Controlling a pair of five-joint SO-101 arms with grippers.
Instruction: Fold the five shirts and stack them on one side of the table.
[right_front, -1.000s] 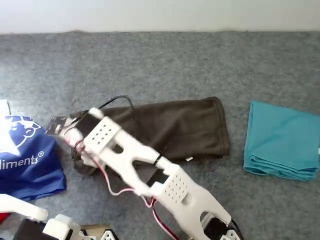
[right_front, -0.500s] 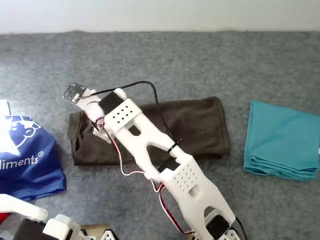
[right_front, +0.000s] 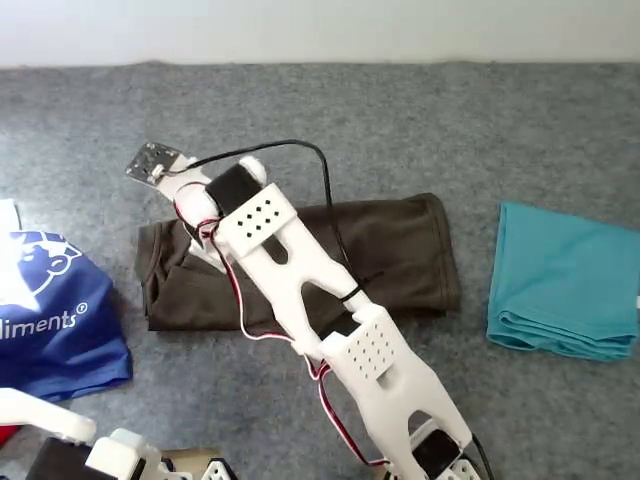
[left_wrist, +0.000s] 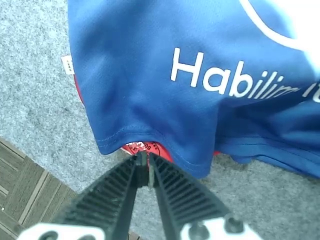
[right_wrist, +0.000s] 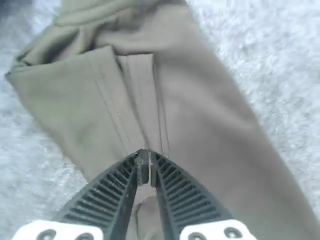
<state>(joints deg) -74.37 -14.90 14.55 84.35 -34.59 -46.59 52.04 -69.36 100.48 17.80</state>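
A dark olive shirt (right_front: 380, 250) lies folded lengthwise mid-table. My right gripper (right_front: 197, 242) hangs over its left end, near the collar; in the right wrist view the right gripper (right_wrist: 143, 162) is shut just above the olive shirt (right_wrist: 210, 130), with no cloth clearly between the fingers. A folded teal shirt (right_front: 560, 285) lies at the right. A blue printed shirt (right_front: 50, 310) lies at the left over a red one (left_wrist: 145, 147). My left gripper (left_wrist: 144, 162) is shut, close above the blue shirt's hem (left_wrist: 150, 132).
The grey carpeted tabletop (right_front: 400, 130) has free room at the back and between the olive and teal shirts. The left arm's base (right_front: 60, 430) sits at the front left. The table edge and wooden floor (left_wrist: 20, 185) show in the left wrist view.
The right arm swung from the olive shirt's front-left corner toward the back. The shirt's left end, bunched under the arm before, now lies flatter. The left arm stayed put.
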